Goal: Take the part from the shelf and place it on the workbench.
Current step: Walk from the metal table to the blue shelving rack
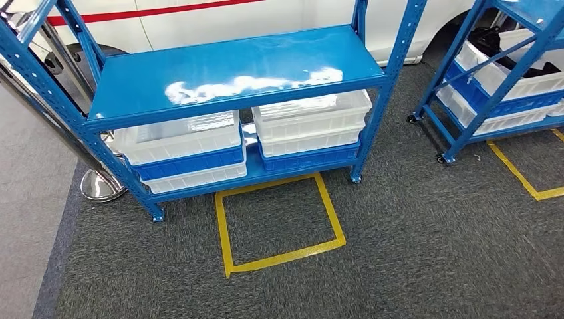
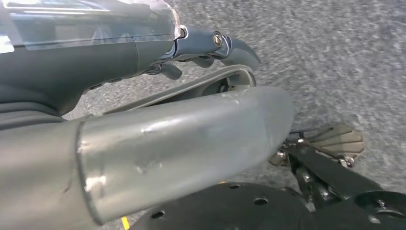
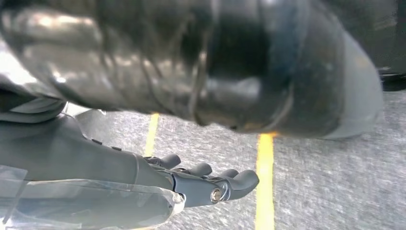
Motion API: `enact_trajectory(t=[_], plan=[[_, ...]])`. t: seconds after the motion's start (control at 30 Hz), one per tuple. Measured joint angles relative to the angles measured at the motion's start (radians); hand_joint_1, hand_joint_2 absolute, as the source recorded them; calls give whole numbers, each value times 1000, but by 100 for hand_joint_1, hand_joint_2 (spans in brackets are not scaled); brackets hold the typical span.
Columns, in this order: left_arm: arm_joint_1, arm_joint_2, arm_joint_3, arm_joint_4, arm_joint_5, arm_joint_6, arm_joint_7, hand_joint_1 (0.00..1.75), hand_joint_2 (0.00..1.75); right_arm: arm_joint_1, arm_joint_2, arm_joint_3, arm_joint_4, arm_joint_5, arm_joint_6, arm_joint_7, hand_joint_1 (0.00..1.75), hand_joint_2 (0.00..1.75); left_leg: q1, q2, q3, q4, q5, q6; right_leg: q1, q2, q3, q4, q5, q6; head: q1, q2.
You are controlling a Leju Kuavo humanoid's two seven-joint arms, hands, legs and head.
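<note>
No brand, label or writing can be read on anything here.

Going from left to right in the head view, a chrome stanchion base [image 1: 101,187] stands on the grey carpet [image 1: 412,266] at the left foot of the blue shelf [image 1: 233,73]. The shelf's top board is bare and glossy, with white glare across it. Under it, the lower level holds two stacks of shallow bins: the left stack [image 1: 183,154] has a white bin over a blue one over another white one, and the right stack [image 1: 311,127] has white bins over a blue one. What lies inside the bins cannot be made out, so the part itself cannot be picked out among them. On the floor just in front of the shelf is a yellow tape square [image 1: 279,222]. A white vehicle body with a red stripe [image 1: 153,11] stands behind the shelf. Further right, a second blue rack [image 1: 495,80] on castors carries more white and blue bins, with a yellow tape line [image 1: 522,176] beside it.

The wrist views add the hands. The left hand [image 2: 201,52] hangs over carpet, its dark fingers [image 2: 239,48] stretched out and a little apart, holding nothing. The right hand [image 3: 201,179] hangs likewise above the carpet and two yellow tape lines [image 3: 265,182], fingers loosely extended and empty.
</note>
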Motion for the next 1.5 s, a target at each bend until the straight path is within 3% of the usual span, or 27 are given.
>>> enact_trajectory(t=[0.1,0.13,0.2,0.23,0.3,0.37,0.4,0.43,0.5,0.53,0.57,0.6,0.67,0.73,0.8,0.87,0.9,0.93,1.03,1.07,1.13,1.2,1.23,1.3,1.33,1.4,1.5], plan=[[-3,-1,0,0,-4,0,0,0,0,-10,1,-1,0,0,0,0,0,0,-11,-1,59,-51,-54,24,-6,-1,24,13,23,24,-1,0],[-4,-2,-1,0,-5,0,0,0,0,-13,1,-1,0,0,0,0,0,0,-9,-2,88,-72,-69,29,-5,0,4,68,56,28,-1,0],[-7,-3,-1,0,-5,0,0,0,0,-16,0,-2,0,0,0,0,0,0,0,-5,149,-108,-92,37,-5,4,-96,228,106,35,0,-1],[-7,-4,-1,0,-6,0,0,0,0,-16,0,-2,0,0,0,0,0,0,2,-6,179,-121,-105,39,-5,6,-152,291,97,37,1,-1],[-6,-5,-1,0,-5,0,0,0,0,-16,-2,-2,0,0,0,1,0,0,4,-13,235,-138,-137,39,-7,6,-250,339,12,45,1,0],[-4,-7,-1,0,-6,0,0,0,0,-11,-5,-3,0,0,0,2,0,0,7,-22,290,-145,-176,34,-7,6,-316,305,-65,51,0,0],[-3,-9,-1,0,-6,0,0,0,0,-7,-6,-3,0,0,0,3,0,0,9,-26,318,-147,-199,31,-7,6,-340,263,-55,53,0,0],[0,-10,-1,0,-6,0,0,0,0,-1,-8,-3,0,0,0,3,0,0,10,-28,343,-147,-222,27,-7,5,-359,209,14,51,1,0],[4,-13,-1,0,-6,0,0,0,0,8,-9,-6,1,0,0,4,0,0,10,-29,388,-148,-270,16,-2,4,-375,123,200,40,1,0],[4,-14,-1,0,-6,0,0,0,0,8,-9,-7,1,0,0,5,0,0,8,-29,408,-157,-288,8,1,4,-374,107,259,31,1,0],[0,-15,-1,0,-6,0,0,0,0,4,-9,-8,1,0,0,5,0,0,8,-28,425,-161,-292,0,4,6,-367,107,269,22,1,0],[-6,-16,-1,0,-6,0,0,0,0,0,-9,-8,1,0,0,5,0,0,7,-28,430,-152,-282,-7,4,8,-353,109,250,12,0,0],[-18,-16,-2,-1,-6,1,-1,0,0,-4,-8,-9,0,0,0,5,0,0,9,-21,382,-41,-225,-18,1,9,-309,84,222,-1,0,0],[-23,-15,-3,-1,-6,1,-1,0,0,-6,-9,-10,0,1,0,4,0,0,13,-13,269,119,-207,-29,-4,8,-246,48,191,-6,-1,0],[-20,-15,-3,-1,-6,2,-1,0,0,-6,-9,-12,0,1,0,4,0,0,17,-9,165,192,-281,-38,-6,10,-174,16,158,-7,-2,0],[-10,-16,-3,-1,-7,2,0,0,0,-3,-8,-14,0,2,0,4,0,0,19,-7,92,169,-360,-41,-8,14,-100,-8,125,-3,-2,0],[-5,-16,-2,-1,-7,2,0,0,0,-1,-9,-14,0,2,0,4,0,0,20,-6,62,133,-360,-40,-9,17,-64,-16,107,1,-2,0],[-1,-16,-2,-1,-7,3,-1,0,0,0,-9,-15,0,2,0,4,0,0,20,-6,36,84,-307,-37,-10,18,-32,-21,87,5,-2,0],[10,-15,-3,-1,-7,8,-4,0,0,-2,-8,-17,1,2,0,4,0,0,11,-5,-20,-28,-20,-15,-8,25,30,-9,13,23,-2,0],[9,-15,-3,-1,-7,10,-5,0,0,-5,-8,-17,2,2,0,5,0,0,7,-4,-27,-26,19,-6,-8,27,43,-4,-10,32,-2,0],[-7,-15,-3,-2,-7,17,-8,0,0,-18,-8,-17,2,3,0,6,0,0,2,-5,-22,-2,-1,13,-13,27,67,-9,-41,48,-2,0],[-21,-15,-4,-2,-8,26,-11,0,0,-29,-8,-17,2,4,0,5,0,0,2,-7,-8,-10,-19,30,-16,20,61,23,-71,55,-2,0],[-25,-14,-4,-3,-8,30,-11,0,0,-33,-8,-18,2,4,0,3,0,0,3,-6,1,-17,-25,36,-16,16,33,74,-95,56,-2,0],[-26,-15,-4,-3,-9,36,-5,0,0,-33,-8,-19,2,6,0,1,0,0,1,-6,18,-25,-39,42,-13,13,-69,221,-135,58,-2,0],[-25,-15,-4,-3,-9,38,-1,0,0,-30,-8,-19,2,7,0,0,0,0,0,-7,26,-26,-47,42,-11,12,-118,276,-133,58,-1,0],[-21,-17,-4,-3,-11,42,6,0,0,-24,-8,-21,2,9,1,1,0,0,-1,-10,44,-26,-62,42,-6,12,-172,277,-62,53,-1,0],[-18,-21,-4,-3,-13,47,14,0,0,-16,-9,-25,2,14,1,1,0,0,-2,-15,65,-25,-76,36,7,12,-171,127,78,31,-1,0]])
